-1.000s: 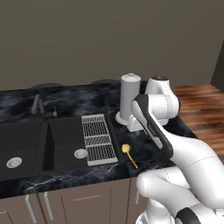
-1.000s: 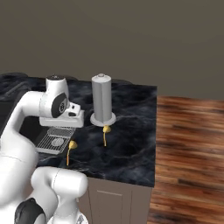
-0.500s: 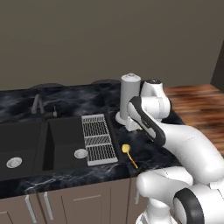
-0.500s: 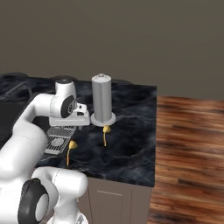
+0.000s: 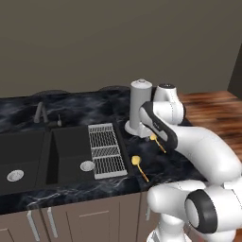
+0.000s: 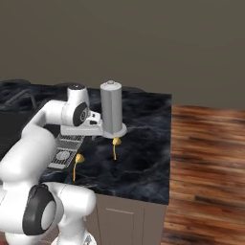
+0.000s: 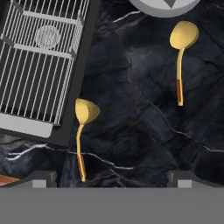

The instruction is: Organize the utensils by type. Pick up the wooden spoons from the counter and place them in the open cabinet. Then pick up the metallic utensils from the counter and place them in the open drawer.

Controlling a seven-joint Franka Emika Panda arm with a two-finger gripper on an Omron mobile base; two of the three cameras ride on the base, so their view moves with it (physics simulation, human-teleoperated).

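— How about the jaws?

— Spread as wide as could be. Held nothing. Hung above the black surface, looking straight down at it.

— And closest to them?

— Found the near metallic utensil just ahead of the fingertips, off to the left side in the hand view. Lay flat on the surface, yellow round head away from the jaws, thin tail end pointing back at them. Sat right beside the edge of the wire rack.

— And the other one?

— Found the far metallic utensil further ahead, off to the right side. Lay flat too, head almost up against the foot of the grey canister.

— Which way did both lie?

— Both ran long the same way, straight out from the jaws. Crossed the line from one tip to the other, so probably good for a pinch across the thin handle.

— Which to go for?

— Most likely the far one. Would need a slide to the right and forward, then a drop down over the handle. Must watch out for the canister foot.
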